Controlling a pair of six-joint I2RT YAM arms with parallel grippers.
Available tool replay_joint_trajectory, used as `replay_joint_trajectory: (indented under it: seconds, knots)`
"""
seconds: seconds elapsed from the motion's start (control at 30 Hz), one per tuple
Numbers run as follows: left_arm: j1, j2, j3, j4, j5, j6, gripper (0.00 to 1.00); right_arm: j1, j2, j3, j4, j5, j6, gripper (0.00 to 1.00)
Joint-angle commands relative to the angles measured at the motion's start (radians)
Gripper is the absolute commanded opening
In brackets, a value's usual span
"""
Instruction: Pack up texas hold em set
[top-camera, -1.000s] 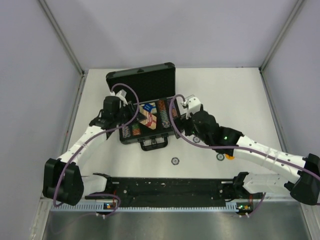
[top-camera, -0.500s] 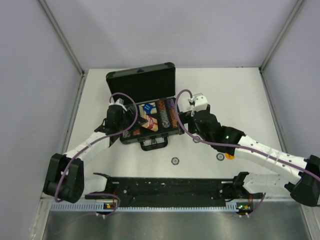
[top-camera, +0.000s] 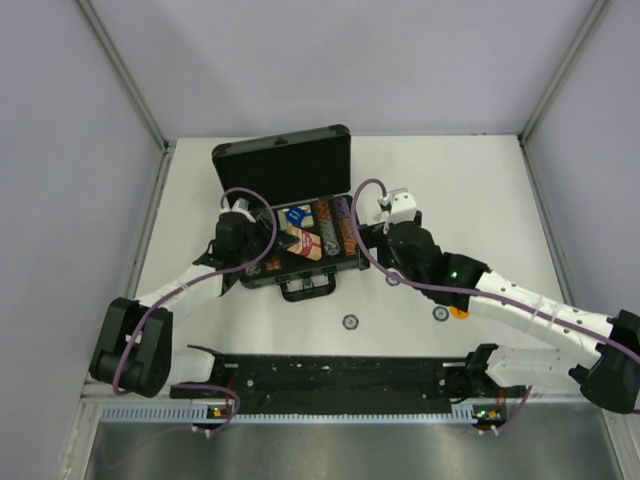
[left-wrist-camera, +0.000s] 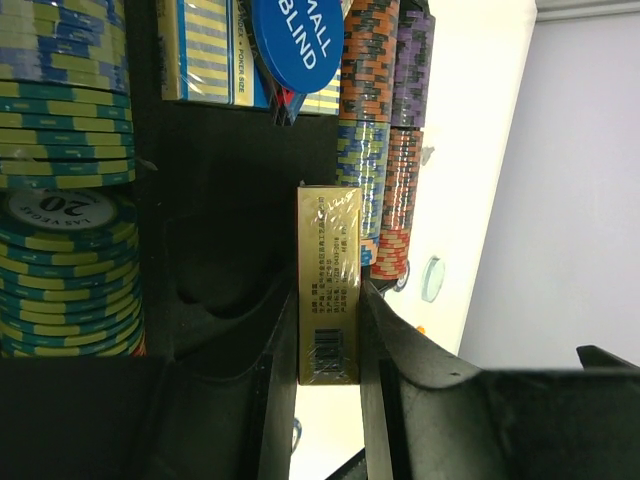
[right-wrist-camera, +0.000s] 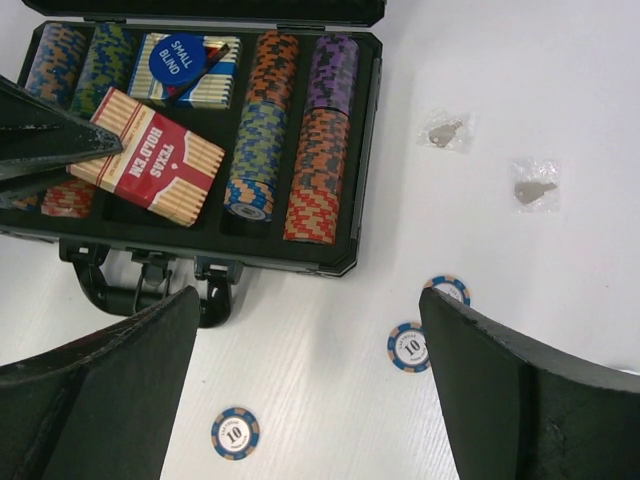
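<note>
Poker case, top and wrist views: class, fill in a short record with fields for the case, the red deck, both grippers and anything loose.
case: open, lid raised, chip rows inside
red deck: skewed over the empty card slot, not seated
left gripper: shut on red deck
right gripper: open, beside the case
loose chips: at least four on the table, outside the case
key bags: two, right of the case
</note>
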Motion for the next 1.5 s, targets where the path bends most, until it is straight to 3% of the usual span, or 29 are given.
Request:
replay_joint_trajectory:
  seconds: [0.0,0.2,0.3,0.87,1.1,1.13,1.23,1.47]
  knots:
    - [-0.005,0.022,-0.004,0.134,0.002,-0.02,0.0,-0.014,-0.02,-0.003,0.009,0.018,0.017,0.9]
    - [-0.007,0.051,0.008,0.085,0.023,-0.006,0.0,-0.013,-0.011,-0.006,0.009,0.013,0.031,0.9]
    - [-0.007,0.042,0.019,0.021,0.002,0.019,0.05,-0.014,-0.003,-0.006,0.009,0.015,0.032,0.9]
    - [-0.042,-0.019,0.033,-0.099,-0.082,0.037,0.64,-0.028,0.024,-0.009,0.007,-0.01,0.024,0.89]
    - [-0.056,-0.024,0.117,-0.244,-0.118,0.094,0.74,-0.033,0.026,-0.023,0.015,-0.01,0.031,0.9]
    - [-0.056,-0.022,0.134,-0.277,-0.134,0.102,0.8,-0.034,0.026,-0.025,0.015,-0.01,0.032,0.9]
    - [-0.066,-0.007,0.188,-0.381,-0.177,0.138,0.85,-0.037,0.024,-0.032,0.022,-0.01,0.038,0.9]
    - [-0.099,0.031,0.274,-0.507,-0.245,0.174,0.85,-0.042,0.023,-0.049,0.027,-0.008,0.046,0.9]
